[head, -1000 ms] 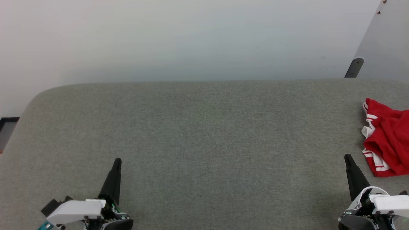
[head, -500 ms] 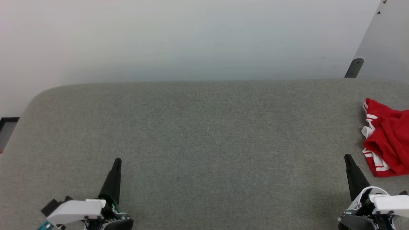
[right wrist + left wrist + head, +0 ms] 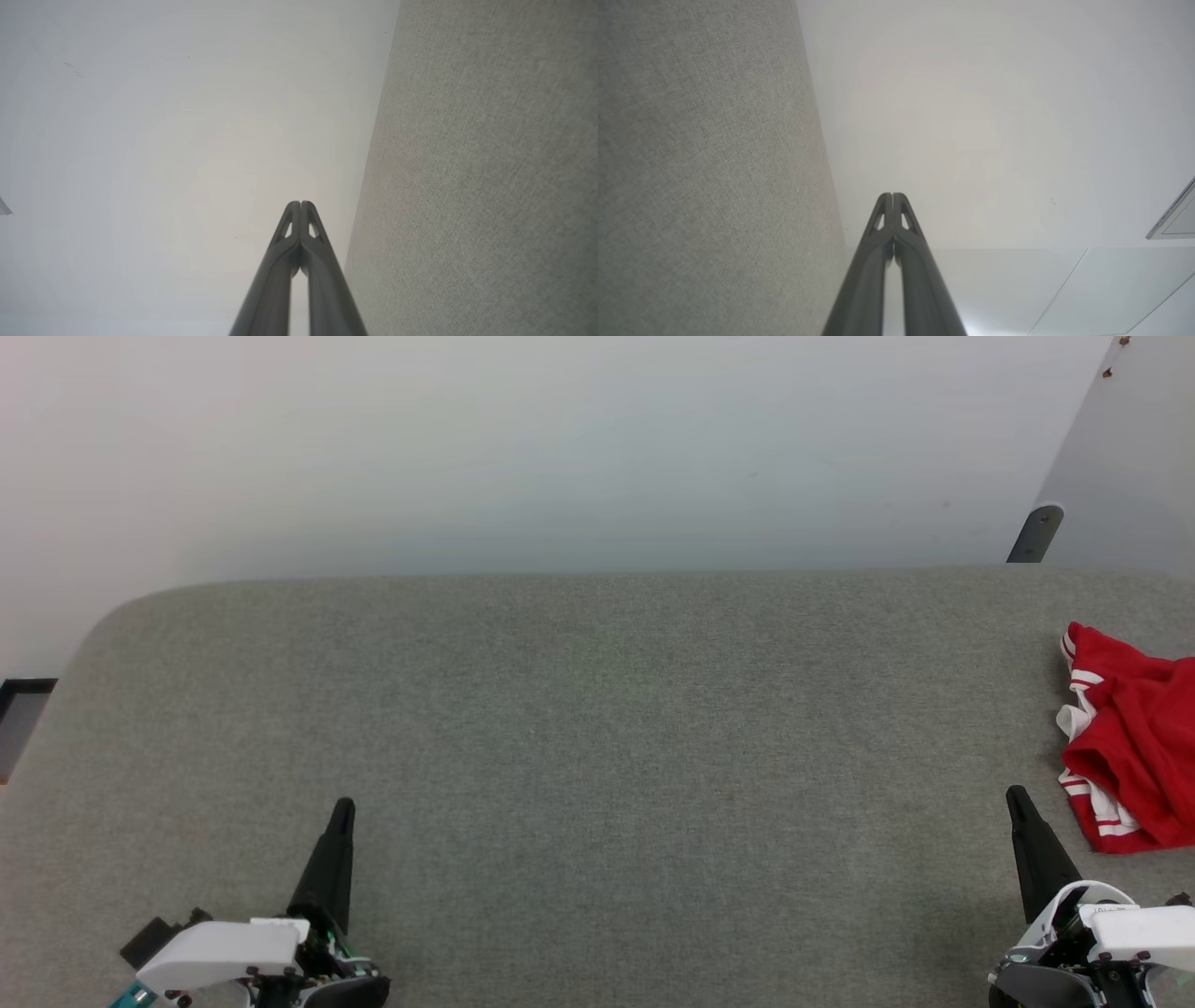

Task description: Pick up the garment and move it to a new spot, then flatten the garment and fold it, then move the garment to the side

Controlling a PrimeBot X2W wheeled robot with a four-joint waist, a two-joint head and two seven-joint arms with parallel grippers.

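The garment (image 3: 1134,737) lies crumpled at the right edge of the head view, red with white panels and striped trim, partly cut off by the frame. My right gripper (image 3: 1015,795) rests at the lower right, a short way left of the garment and apart from it, shut and holding nothing. At the lower left my left gripper (image 3: 344,805) is shut too, far from the garment. In the left wrist view the left gripper (image 3: 892,195) has its tips pressed together, and in the right wrist view the right gripper (image 3: 300,203) does as well.
A grey fabric-covered table (image 3: 597,728) spans the head view, with a rounded far-left corner. Behind it stands a pale wall (image 3: 560,448). A grey panel with a dark bracket (image 3: 1036,534) leans at the far right.
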